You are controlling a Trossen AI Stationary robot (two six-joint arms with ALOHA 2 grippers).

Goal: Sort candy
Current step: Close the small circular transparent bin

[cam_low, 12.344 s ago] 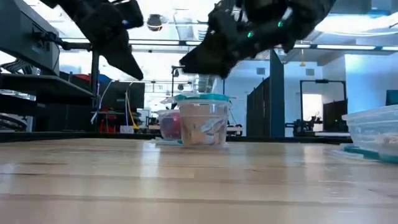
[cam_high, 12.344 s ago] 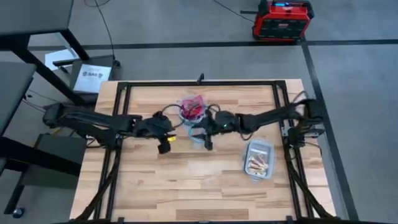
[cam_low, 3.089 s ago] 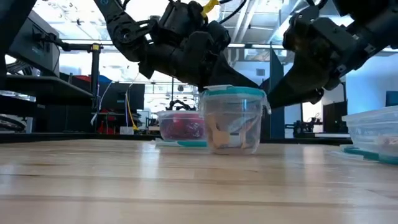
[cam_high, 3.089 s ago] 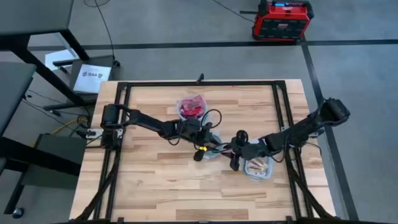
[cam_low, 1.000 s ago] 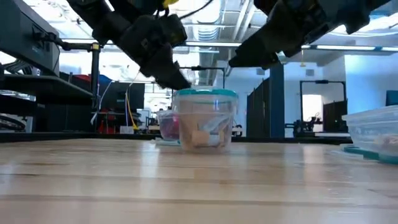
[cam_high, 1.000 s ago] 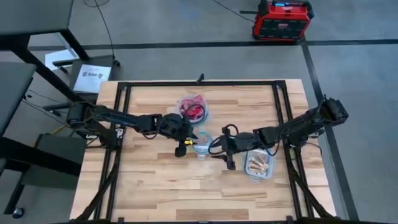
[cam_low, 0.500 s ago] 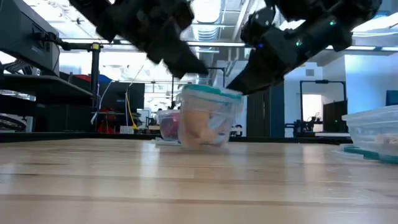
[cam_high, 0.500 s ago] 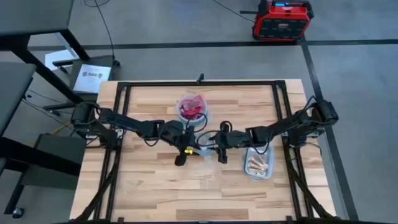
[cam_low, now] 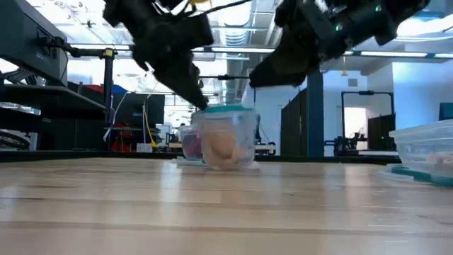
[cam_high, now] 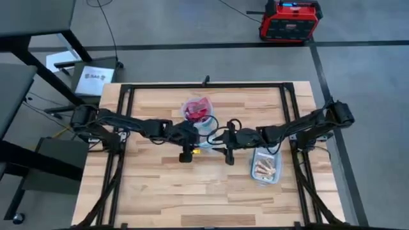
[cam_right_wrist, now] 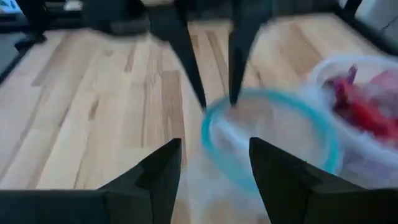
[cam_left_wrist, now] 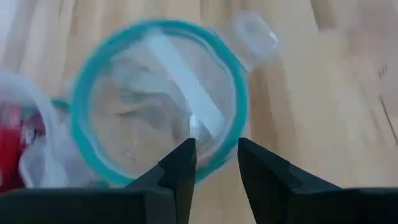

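Red candy fills the far bowl; pale candy sits in the near bowl mid-table; more lies lengthwise in the tub at right; individual wrappers' directions cannot be told; the left claw, fingers slightly apart, points down at the near bowl's rim; the right claw, fingers spread, reaches low from the opposite side.

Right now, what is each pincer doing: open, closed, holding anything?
Left pincer: open, empty, over the clear round teal-rimmed bowl.
Right pincer: open, empty, beside that bowl.
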